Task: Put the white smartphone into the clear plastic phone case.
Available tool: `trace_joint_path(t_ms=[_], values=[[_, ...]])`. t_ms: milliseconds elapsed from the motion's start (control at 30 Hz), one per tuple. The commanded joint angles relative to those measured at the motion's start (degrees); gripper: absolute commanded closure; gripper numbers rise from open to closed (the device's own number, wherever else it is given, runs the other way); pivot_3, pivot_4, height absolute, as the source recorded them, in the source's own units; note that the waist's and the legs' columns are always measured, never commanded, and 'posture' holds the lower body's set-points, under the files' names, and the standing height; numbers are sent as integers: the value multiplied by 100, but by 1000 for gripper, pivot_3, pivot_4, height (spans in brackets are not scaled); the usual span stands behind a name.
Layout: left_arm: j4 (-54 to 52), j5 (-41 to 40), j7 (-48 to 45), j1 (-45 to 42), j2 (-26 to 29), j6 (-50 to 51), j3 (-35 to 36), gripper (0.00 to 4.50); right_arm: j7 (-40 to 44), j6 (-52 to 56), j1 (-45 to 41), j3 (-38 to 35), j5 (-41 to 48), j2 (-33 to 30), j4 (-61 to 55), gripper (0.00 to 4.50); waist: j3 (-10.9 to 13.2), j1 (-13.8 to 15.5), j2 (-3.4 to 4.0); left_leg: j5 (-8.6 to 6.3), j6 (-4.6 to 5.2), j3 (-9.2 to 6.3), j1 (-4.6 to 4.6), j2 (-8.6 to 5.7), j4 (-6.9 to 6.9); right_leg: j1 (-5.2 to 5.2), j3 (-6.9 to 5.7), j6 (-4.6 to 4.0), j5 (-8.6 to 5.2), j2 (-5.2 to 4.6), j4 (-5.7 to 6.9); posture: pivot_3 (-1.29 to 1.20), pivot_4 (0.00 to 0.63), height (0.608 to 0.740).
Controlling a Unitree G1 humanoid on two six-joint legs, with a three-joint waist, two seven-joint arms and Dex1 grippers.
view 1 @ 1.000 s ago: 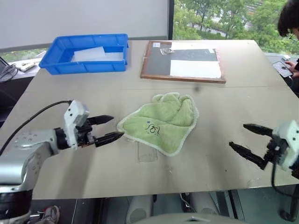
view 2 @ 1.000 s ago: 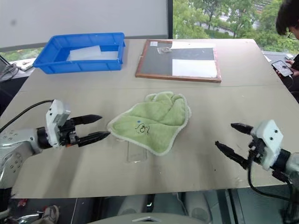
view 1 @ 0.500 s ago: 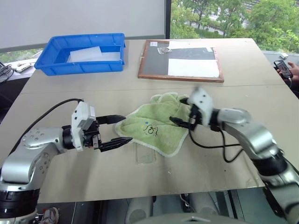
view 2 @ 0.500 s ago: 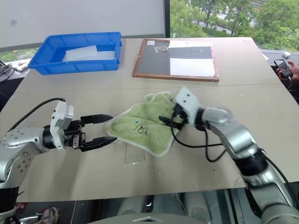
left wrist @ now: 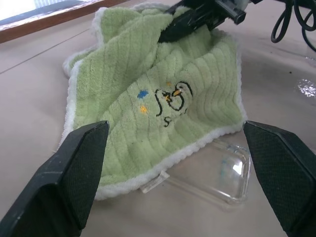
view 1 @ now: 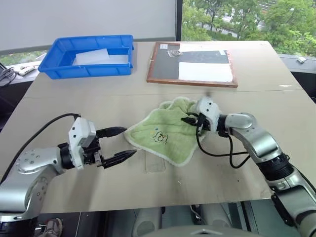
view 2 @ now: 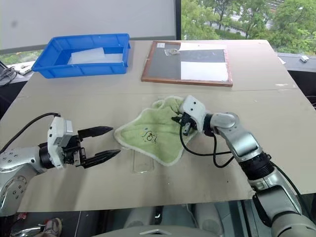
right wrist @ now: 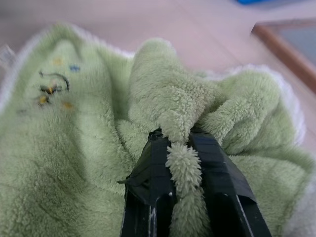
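Just beyond the left gripper (view 1: pixel 120 146) lies the clear plastic phone case (view 1: pixel 154 161).

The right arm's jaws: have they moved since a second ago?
Yes. The right gripper has swung in from the table's near right edge to the green cloth, and its jaws now pinch a fold of it.

From the head we look forward and down over the beige table (view 1: pixel 64 98), both eyes sharing one scene. Our left wrist camera sits close, facing the fluffy green cloth (left wrist: pixel 163 94); our right wrist camera sits closer still against that cloth.
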Motion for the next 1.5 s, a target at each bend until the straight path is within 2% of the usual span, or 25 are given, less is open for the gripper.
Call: trace_joint_path(t_ms=[33, 167, 233, 333, 467, 600, 700, 733, 800, 833, 900, 1000, 1067, 1133, 1267, 1333, 1400, 1500], values=[[-212, -414, -105, -87, 51, 171, 93, 0, -159, 399, 84, -1186, 758, -192, -1035, 4417, 0, -1, 0, 0, 0, -1, 2, 0, 0, 0, 2, 0, 0, 0, 0, 0, 150, 740], [-222, -804, -287, -267, 78, 377, 22, 0, -437, 1386, 549, -3084, 1754, -869, -1829, 4417, 3, 71, 1, 0, 0, -9, -5, -4, 1, 4, -9, 0, 0, -5, -5, 0, 150, 740], [-225, -852, -246, -434, -7, 373, -103, 0, -529, 1608, 818, -3767, 1842, -1280, -1851, 4417, 3, 84, 0, -1, 1, -3, -3, -7, 1, 6, -6, -1, -1, -9, -9, 0, 150, 740], [-226, -811, -160, -700, -152, 353, -369, 0, -711, 1692, 1168, -4409, 1661, -1730, -1559, 4417, 3, 83, 2, -1, 1, 2, 2, -5, -1, 5, -3, -1, -2, -4, -7, 0, 150, 740], [-238, -858, -49, -1099, -299, 447, -644, 0, -909, 1491, 1751, -4590, 1182, -2031, -989, 4417, 2, 6, 0, -1, 1, 9, 6, -18, 0, 6, 7, -1, -1, 1, -5, 0, 150, 740], [-159, -772, -103, -1160, -297, 366, -720, 0, -1129, 847, 2452, -3741, 250, -2013, -399, 4417, 2, -33, 1, -1, 2, 21, 10, -19, 0, 5, 19, 1, -1, 3, -3, 0, 150, 740], [-106, -660, -92, -1147, -315, 255, -744, 0, -931, 638, 2726, -3612, 146, -2073, -204, 4417, 7, -25, 10, -1, 2, 25, 9, -19, 0, 3, 24, 2, -1, 4, -3, 0, 150, 740], [-104, -639, -84, -1115, -318, 231, -736, 0, -855, 648, 2809, -3681, 206, -2102, -267, 3608, 8, -22, 14, -1, 2, 26, 9, -21, 0, 3, 25, 2, -1, 3, -3, 0, 150, 740], [-117, -598, -96, -1006, -326, 183, -705, 0, -584, 770, 3011, -3910, 402, -2265, -557, 2959, 8, -16, 16, -1, 3, 27, 9, -22, 1, 3, 27, 9, -5, 3, -3, 0, 150, 740], [-121, -572, -104, -948, -330, 157, -696, 0, -447, 864, 3077, -4058, 537, -2351, -725, 2367, 9, -8, 17, -1, 3, 25, 9, -22, 1, 3, 26, 18, -11, 3, -3, 0, 150, 740], [-103, -481, -125, -835, -328, 63, -702, 0, -201, 1120, 3039, -4399, 1045, -2422, -1120, 1471, 9, -15, 17, -2, 4, 26, 9, -21, 1, 3, 27, 21, -12, 2, -3, 0, 150, 740], [-20, -331, -160, -694, -342, -81, -724, 0, -9, 1837, 2642, -4612, 2177, -2401, -1762, 64, 9, -29, 17, -2, 4, 26, 11, -9, 2, 4, 26, 22, -14, 7, -4, 0, 150, 740], [76, -197, -218, -569, -336, -201, -717, 0, -74, 2182, 2342, -4330, 2746, -2248, -2133, 23, 8, -28, 16, -2, 4, 27, 14, 7, 3, 4, 27, 23, -14, 15, -3, 0, 150, 740], [183, -4, -301, -438, -301, -397, -716, 0, -227, 2314, 2154, -3841, 2916, -2079, -2418, 23, 8, -9, 15, -2, 4, 25, 13, 15, 4, 4, 25, 21, -14, 21, -3, 0, 150, 740], [407, 303, -321, -253, -258, -671, -652, 0, -591, 2148, 1957, -2609, 2601, -1521, -2722, 23, 7, 10, 14, -3, 3, 25, 6, 20, 4, 3, 24, 20, -14, 21, -11, 0, 150, 740], [460, 366, -537, -94, -105, -683, -673, 0, -363, 1799, 2198, -1994, 2052, -1751, -2780, 23, 8, 32, 14, -3, 3, 24, 3, 18, 4, 2, 24, 18, -13, 17, -13, 0, 150, 740], [445, 258, -806, 46, 70, -551, -695, 0, -136, 1548, 2390, -1791, 1893, -1886, -2817, 23, 8, 39, 14, -5, 6, 23, -2, 14, 3, 1, 19, 3, -4, 9, -20, 0, 150, 740], [567, 343, -1144, -26, 224, -724, -826, 0, 272, 1230, 2659, -1935, 2091, -1957, -2980, 23, 8, 38, 15, -8, 12, 28, -3, 11, 3, 1, 19, 7, -6, 2, -24, 0, 150, 740]])
